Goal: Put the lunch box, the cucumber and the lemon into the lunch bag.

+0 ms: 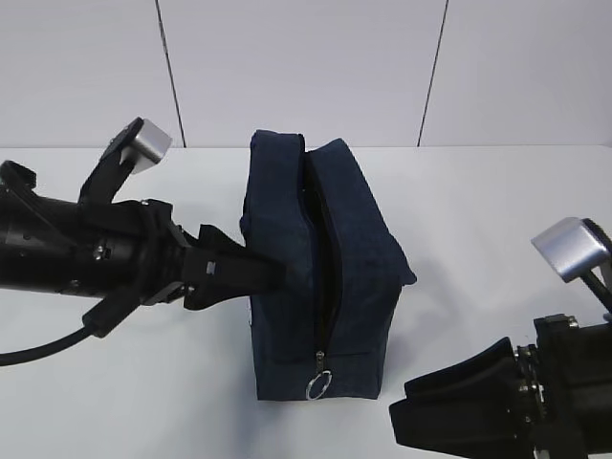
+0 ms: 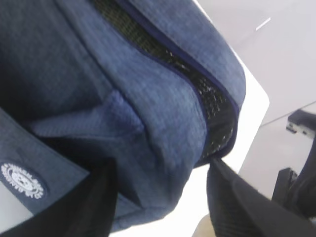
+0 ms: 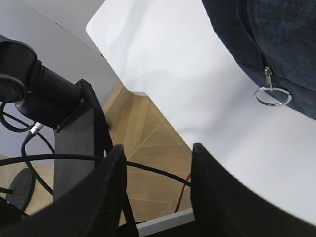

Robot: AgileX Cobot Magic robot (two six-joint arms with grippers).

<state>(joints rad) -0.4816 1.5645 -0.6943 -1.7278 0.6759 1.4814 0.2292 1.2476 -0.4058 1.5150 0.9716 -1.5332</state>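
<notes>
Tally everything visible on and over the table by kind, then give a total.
Lunch bag: 1
Metal ring pull: 1
Claws: 2, the left claw against the bag's side, the right claw open and empty
Lunch box, cucumber, lemon: 0 in sight
Total: 4

Navy lunch bag [image 1: 339, 258], white table [image 1: 497, 220]

Looks like a robot lab or test room: I work at a bare white desk [image 1: 497, 220], plain grey panelled wall [image 1: 306, 67] behind, wood-pattern floor [image 3: 153, 143] below, black arm mount [image 3: 44, 98] with loose cables [image 3: 148, 170].
</notes>
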